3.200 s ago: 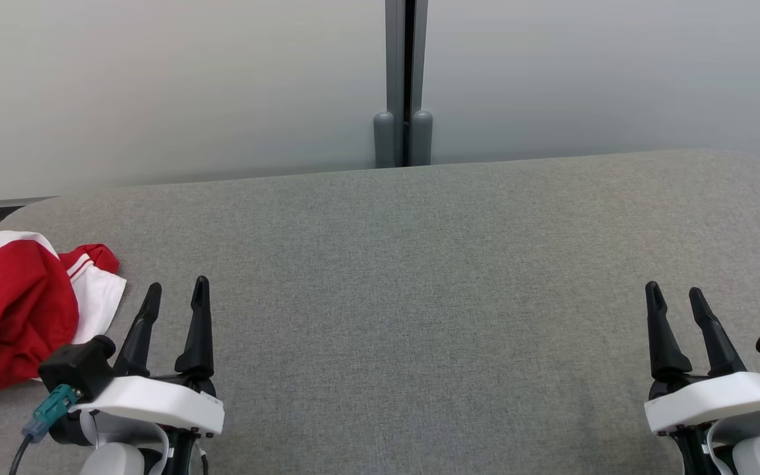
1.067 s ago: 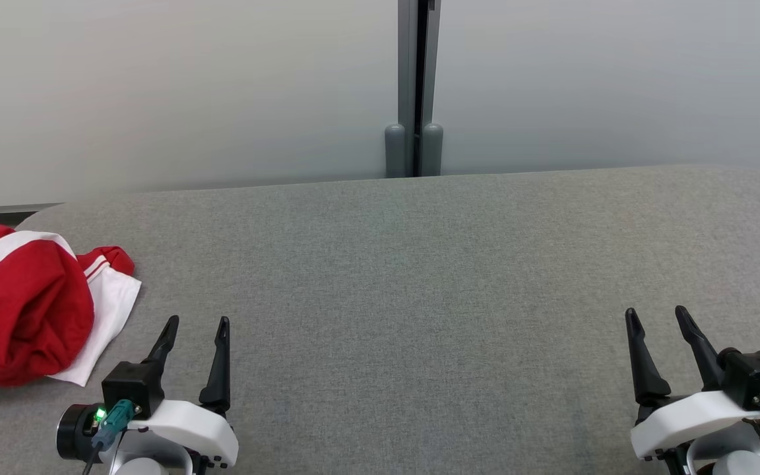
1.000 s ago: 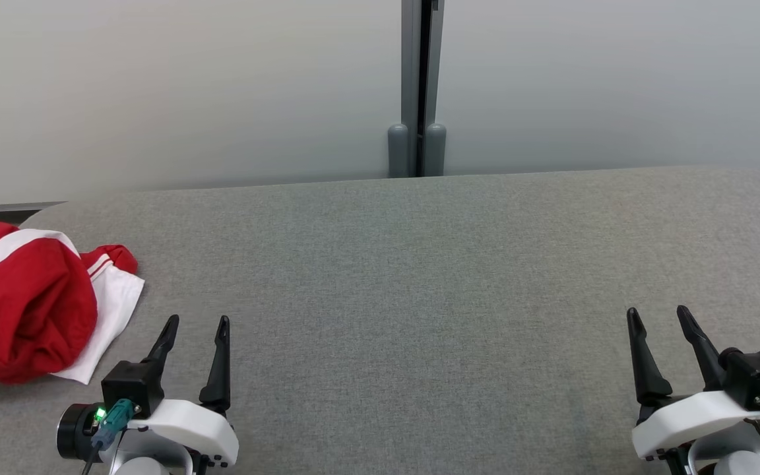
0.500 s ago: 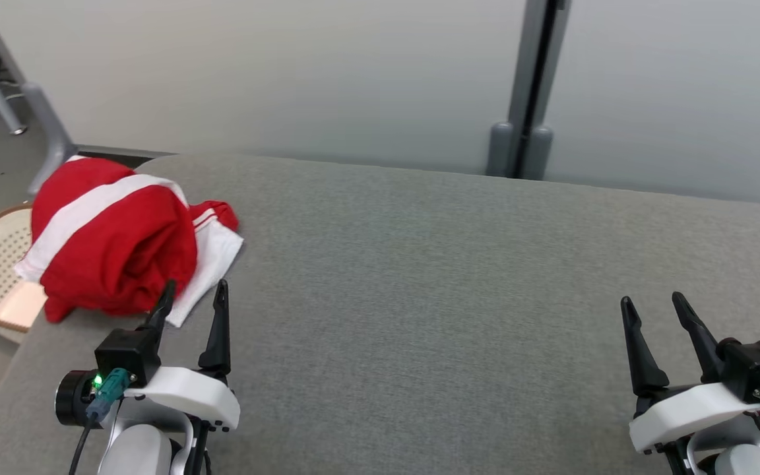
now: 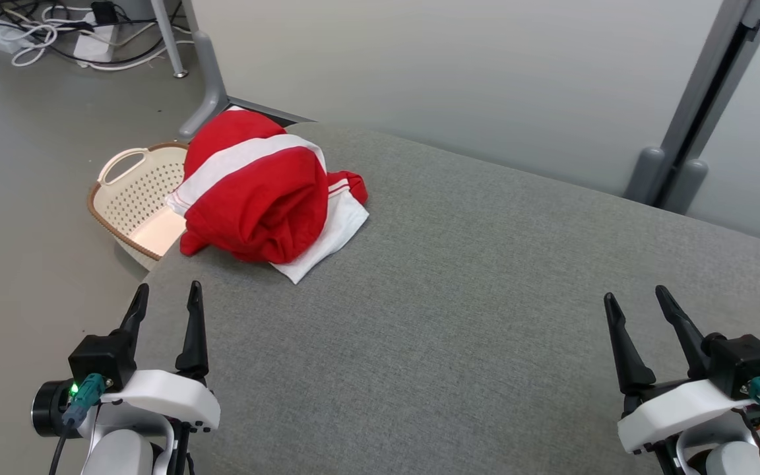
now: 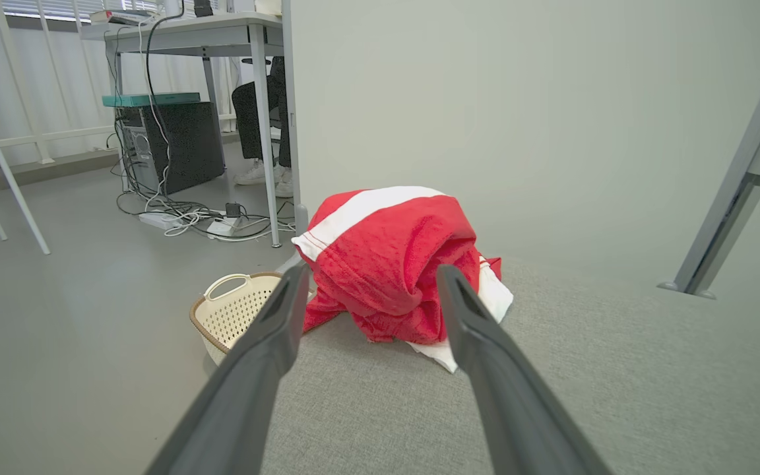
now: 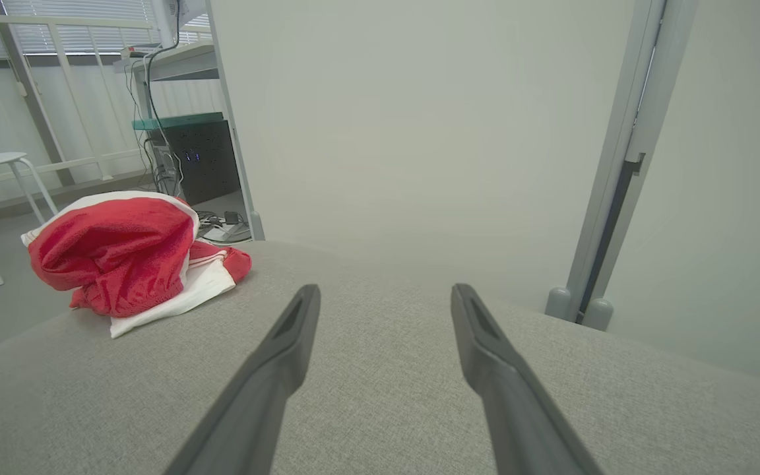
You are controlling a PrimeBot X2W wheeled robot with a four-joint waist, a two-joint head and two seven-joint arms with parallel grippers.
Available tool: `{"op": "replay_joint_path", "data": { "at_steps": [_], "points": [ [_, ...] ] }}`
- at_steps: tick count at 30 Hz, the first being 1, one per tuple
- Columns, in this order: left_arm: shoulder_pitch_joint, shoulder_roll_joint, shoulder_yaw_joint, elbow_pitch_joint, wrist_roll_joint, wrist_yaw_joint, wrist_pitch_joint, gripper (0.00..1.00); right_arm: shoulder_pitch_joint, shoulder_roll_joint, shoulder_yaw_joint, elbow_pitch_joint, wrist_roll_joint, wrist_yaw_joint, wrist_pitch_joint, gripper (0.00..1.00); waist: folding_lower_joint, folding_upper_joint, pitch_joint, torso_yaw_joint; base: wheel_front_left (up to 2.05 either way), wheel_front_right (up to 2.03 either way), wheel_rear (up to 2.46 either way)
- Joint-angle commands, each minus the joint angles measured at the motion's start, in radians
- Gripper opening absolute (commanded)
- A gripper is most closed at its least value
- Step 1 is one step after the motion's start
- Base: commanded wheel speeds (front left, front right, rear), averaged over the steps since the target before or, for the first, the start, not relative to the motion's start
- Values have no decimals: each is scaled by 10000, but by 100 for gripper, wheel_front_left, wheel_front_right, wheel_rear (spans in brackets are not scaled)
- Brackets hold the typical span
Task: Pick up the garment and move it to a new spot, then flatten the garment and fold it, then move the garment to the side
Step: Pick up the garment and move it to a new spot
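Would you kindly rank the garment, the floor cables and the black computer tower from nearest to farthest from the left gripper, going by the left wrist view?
1. Garment: straight ahead of the left gripper, framed between its fingers.
2. Floor cables: beyond the garment, off to the left on the floor.
3. Black computer tower: farther back, standing behind the cables.

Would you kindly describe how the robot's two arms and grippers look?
The left gripper and right gripper each have two long, tapering black fingers rising from a curved white housing on a pale grey forearm. A boxy black block with a teal plug sits beside each; on the left, a dark cable trails from the plug and a small green light glows.
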Motion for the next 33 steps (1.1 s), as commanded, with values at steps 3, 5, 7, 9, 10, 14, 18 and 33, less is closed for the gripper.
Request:
{"op": "replay_joint_path", "data": {
  "at_steps": [3, 5, 7, 9, 10, 14, 18, 33],
  "points": [
    [38, 34, 126, -84, 38, -40, -21, 100, 39, -57, 49, -72, -37, 1, 73, 100, 0, 0, 66, 277, 0, 0, 0],
    [44, 25, 164, -103, 29, -48, -22, 100, 5, -69, 77, -107, -25, 1, 110, 100, 0, 0, 87, 289, 0, 0, 0],
    [44, 27, 199, -118, 25, -43, -22, 100, -11, -92, 89, -128, -4, 1, 118, 100, 0, 0, 98, 294, 0, 0, 0],
    [40, 14, 203, -133, 24, -32, -22, 100, -19, -118, 80, -123, 31, 1, 127, 100, 0, 0, 104, 297, 0, 0, 0],
    [20, 11, 206, -134, 14, -31, -22, 100, -25, -130, 65, -121, 44, 1, 132, 100, 0, 0, 108, 299, 0, 0, 0],
    [-125, -3, 167, -78, 7, -53, -22, 100, -47, -142, 31, -122, 88, 1, 149, 100, 0, 0, 142, 300, 0, 0, 0],
    [-431, -12, 75, 106, -75, -116, -21, 100, -113, -216, -27, -255, 66, 1, 241, 100, 0, 0, 391, 217, 0, 0, 0],
    [-3663, 173, 423, 3426, -643, -48, -21, 100, -1131, -1313, 73, -1636, 215, 1, 1060, 100, 0, 0, 3239, -1192, 0, 0, 0]
  ]
}}
